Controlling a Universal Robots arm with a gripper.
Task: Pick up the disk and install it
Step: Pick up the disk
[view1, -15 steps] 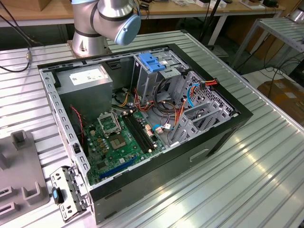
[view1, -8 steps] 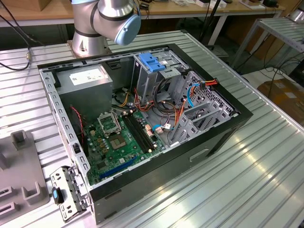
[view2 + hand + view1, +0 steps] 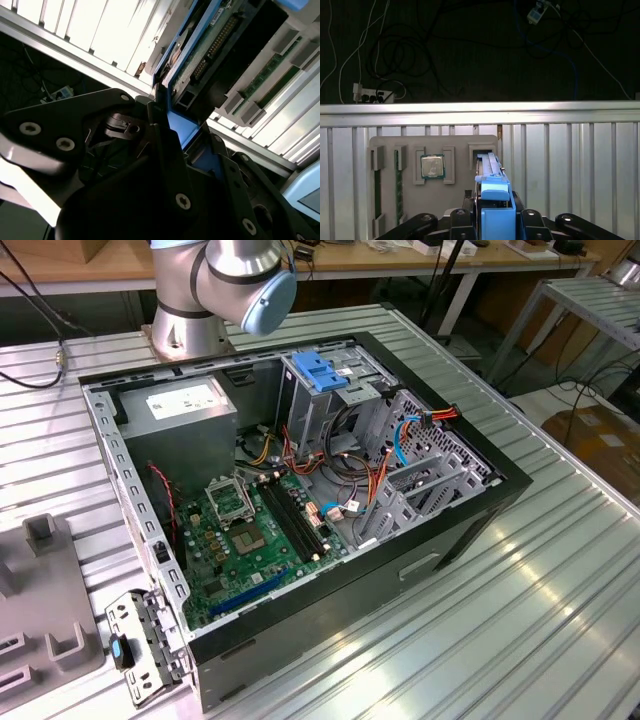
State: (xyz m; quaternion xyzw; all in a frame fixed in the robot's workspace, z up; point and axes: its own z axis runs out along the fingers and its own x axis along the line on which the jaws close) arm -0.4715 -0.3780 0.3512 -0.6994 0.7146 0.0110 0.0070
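Nearest in both wrist views, the gripper (image 3: 494, 217) (image 3: 182, 127), black fingers (image 3: 159, 112) clamped on the disk (image 3: 489, 172) (image 3: 215, 45) by its blue side rails. Held on edge, with green circuit board and connector row bared in the second wrist view. Just past the disk's far end in the first wrist view, an open slot of the grey tray (image 3: 455, 142); cannot tell whether touching that slot or clear of it. Beside the slot on the same tray, a processor chip (image 3: 432, 166) in its frame and memory sticks (image 3: 398, 185) standing in holders. Under the tray, the ribbed metal table (image 3: 570, 165); beyond its edge, dark floor with loose cables (image 3: 395, 55) and a power strip (image 3: 372, 95). In the exterior view, that tray (image 3: 40, 590) near, on the exterior view's left, beside the open computer case (image 3: 440, 540) mid-table. Inside the case, motherboard (image 3: 240, 540) near, grey power-supply box (image 3: 185, 410) and blue-topped metal cage (image 3: 318, 370) far. Farthest, the arm's base (image 3: 190, 330), standing on the table behind the case.
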